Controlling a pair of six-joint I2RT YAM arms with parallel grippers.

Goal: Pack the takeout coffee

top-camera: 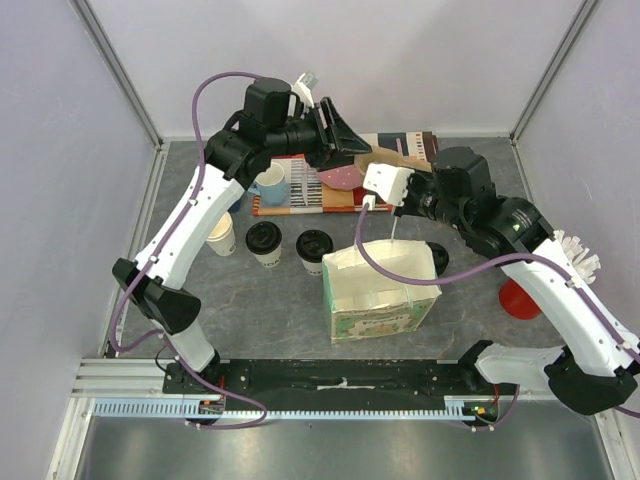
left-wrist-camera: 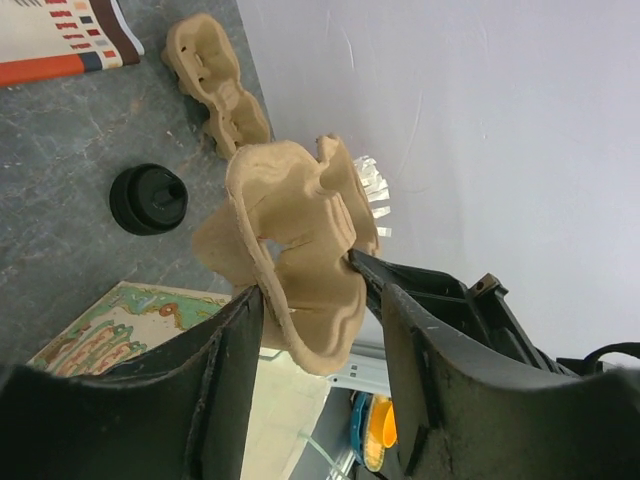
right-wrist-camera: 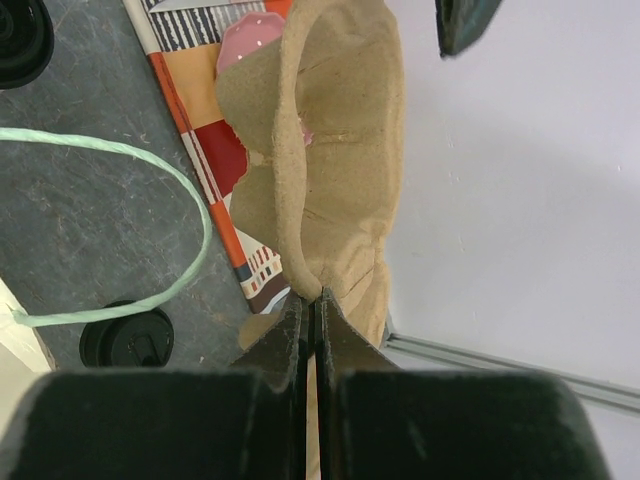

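Observation:
Two cream takeout coffee cups with black lids (top-camera: 264, 243) (top-camera: 314, 250) stand left of the paper bag (top-camera: 378, 300). An unlidded cup (top-camera: 222, 235) stands further left, and a loose black lid (top-camera: 437, 257) lies by the bag's far right corner. At the back, my right gripper holds one tan pulp cup carrier (left-wrist-camera: 290, 230) in the air. My left gripper (left-wrist-camera: 305, 280) spans its body, a finger on each side, not yet closed. My right gripper (right-wrist-camera: 315, 298) is shut on its thin rim (right-wrist-camera: 300, 250).
A second pulp carrier (left-wrist-camera: 215, 85) lies on the table by the right wall. A striped mat (top-camera: 300, 190) carries a light blue mug (top-camera: 270, 185) and a pink thing (top-camera: 340, 178). A red object (top-camera: 518, 298) sits at right. The bag's green handle (right-wrist-camera: 150, 160) loops up.

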